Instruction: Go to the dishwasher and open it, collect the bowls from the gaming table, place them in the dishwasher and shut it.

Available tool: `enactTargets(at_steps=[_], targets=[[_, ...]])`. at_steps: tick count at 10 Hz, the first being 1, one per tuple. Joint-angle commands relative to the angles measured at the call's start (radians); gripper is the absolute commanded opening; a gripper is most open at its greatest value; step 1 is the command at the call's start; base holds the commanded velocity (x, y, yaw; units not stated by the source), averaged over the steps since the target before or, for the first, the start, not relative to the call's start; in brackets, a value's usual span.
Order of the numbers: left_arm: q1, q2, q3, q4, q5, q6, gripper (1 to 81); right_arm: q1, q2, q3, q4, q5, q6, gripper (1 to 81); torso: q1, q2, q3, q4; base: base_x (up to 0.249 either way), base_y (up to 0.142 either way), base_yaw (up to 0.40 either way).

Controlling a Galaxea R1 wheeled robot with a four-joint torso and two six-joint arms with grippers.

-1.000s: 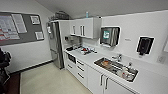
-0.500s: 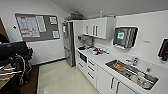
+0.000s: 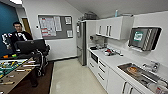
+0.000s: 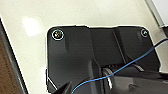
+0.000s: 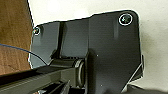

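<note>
The gaming table (image 3: 10,68), with a green field and rods, stands at the left edge of the head view. Small orange and green things (image 3: 9,56) sit at its far end, too blurred to tell whether they are bowls. A white cabinet run (image 3: 101,71) lines the right wall. A dark panel (image 3: 94,57) is set into it near the fridge, and I cannot tell whether that is the dishwasher. Both wrist views look down past the robot's own dark plate at the floor.
A person (image 3: 18,35) with a control rig stands behind the gaming table. A steel fridge (image 3: 81,42) closes the counter's far end. The sink (image 3: 140,72) is near right. Pale floor (image 3: 70,77) runs between table and cabinets, with brown carpet (image 3: 32,87) under the table.
The whole head picture has shifted: the camera has turned left. The kitchen run now sits further right, and the gaming table and the person have come into view at the left.
</note>
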Motion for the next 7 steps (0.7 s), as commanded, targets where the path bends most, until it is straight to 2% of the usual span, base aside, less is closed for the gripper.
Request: enactTargets(at_steps=[1, 7], targets=[[-0.048, -0.006, 0.002, 0.007, 0.044, 0.0, 81.1, 0.057, -0.007, 0.004, -0.001, -0.05, -0.004, 81.1, 0.0, 0.0, 0.0, 0.0, 0.0, 0.0, 0.378], [-0.048, -0.005, -0.002, 0.01, 0.045, 0.0, 81.1, 0.057, -0.011, 0.01, -0.028, -0.044, -0.005, 81.1, 0.0, 0.0, 0.0, 0.0, 0.0, 0.0, 0.378]])
